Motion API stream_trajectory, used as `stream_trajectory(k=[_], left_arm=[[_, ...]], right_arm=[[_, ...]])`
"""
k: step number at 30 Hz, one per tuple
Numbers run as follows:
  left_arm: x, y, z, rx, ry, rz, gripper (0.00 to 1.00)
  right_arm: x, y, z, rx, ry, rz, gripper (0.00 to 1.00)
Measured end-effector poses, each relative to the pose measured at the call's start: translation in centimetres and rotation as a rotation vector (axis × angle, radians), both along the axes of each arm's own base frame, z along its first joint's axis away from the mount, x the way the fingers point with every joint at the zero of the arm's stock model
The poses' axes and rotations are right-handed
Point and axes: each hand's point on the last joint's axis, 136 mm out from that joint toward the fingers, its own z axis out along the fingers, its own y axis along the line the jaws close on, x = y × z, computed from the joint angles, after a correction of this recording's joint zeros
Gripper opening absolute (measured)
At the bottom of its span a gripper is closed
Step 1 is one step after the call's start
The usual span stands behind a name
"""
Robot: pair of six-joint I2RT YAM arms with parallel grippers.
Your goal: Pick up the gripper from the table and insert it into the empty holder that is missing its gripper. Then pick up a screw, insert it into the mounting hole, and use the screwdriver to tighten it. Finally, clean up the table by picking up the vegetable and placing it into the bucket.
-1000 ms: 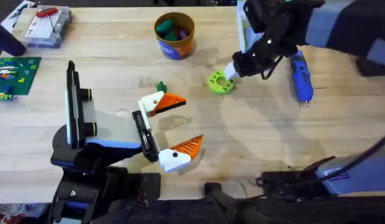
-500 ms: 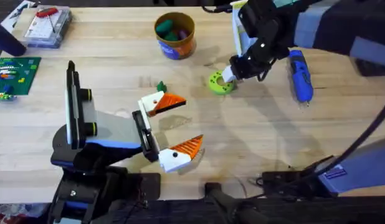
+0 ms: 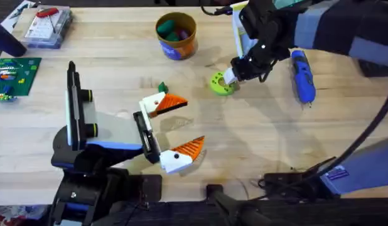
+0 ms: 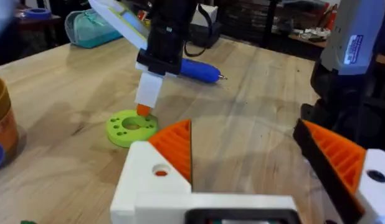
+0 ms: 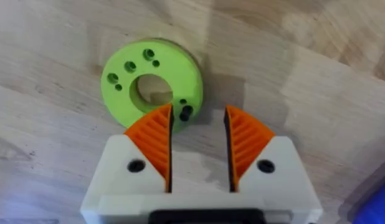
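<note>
The right pincer (image 3: 230, 76) is seen low over the table (image 3: 257, 138), at the near rim of a green ring (image 3: 220, 83); its orange-padded fingers (image 5: 156, 134) are parted w/ a narrow gap, nothing pinched, tips just at the ring's edge beside a small dark hole. In the right wrist view the ring (image 5: 151, 83) is shown flat on the wood, central bore plus several small holes around it. The left pincer (image 3: 175, 132) is held spread wide above the table's middle-front, w/ nothing between the pads; a small green bit (image 3: 162, 88) lies just beyond its far finger. The screwdriver (image 3: 302, 76) lies flat to the right of the right pincer, apart from it, tip toward the front edge; in the left wrist view it (image 4: 196, 70) is seen behind the right pincer (image 4: 144, 102). The bucket (image 3: 176, 36) stands near the far edge, upright, w/ green and purple pieces inside, well apart from the ring. At the far left corner a clear box (image 3: 48, 25) w/ a red-handled tool is seen, and a green board (image 3: 15, 75) at the left edge. Open wood is left between ring and left pincer, and across the front right up to dark gear (image 3: 294, 179) at the front edge.
</note>
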Motion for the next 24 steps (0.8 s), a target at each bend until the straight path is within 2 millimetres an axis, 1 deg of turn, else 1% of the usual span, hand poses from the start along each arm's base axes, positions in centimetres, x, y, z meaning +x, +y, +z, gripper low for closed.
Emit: stream_trajectory(k=[17, 24], left_arm=[[0.00, 0.00, 0.00, 0.000, 0.000, 0.000, 0.992], [0.00, 0.00, 0.00, 0.000, 0.000, 0.000, 0.992]], right_arm=[[-0.16, -0.05, -0.04, -0.002, 0.007, 0.000, 0.428], [-0.38, 0.45, -0.04, 0.007, 0.010, 0.013, 0.428]])
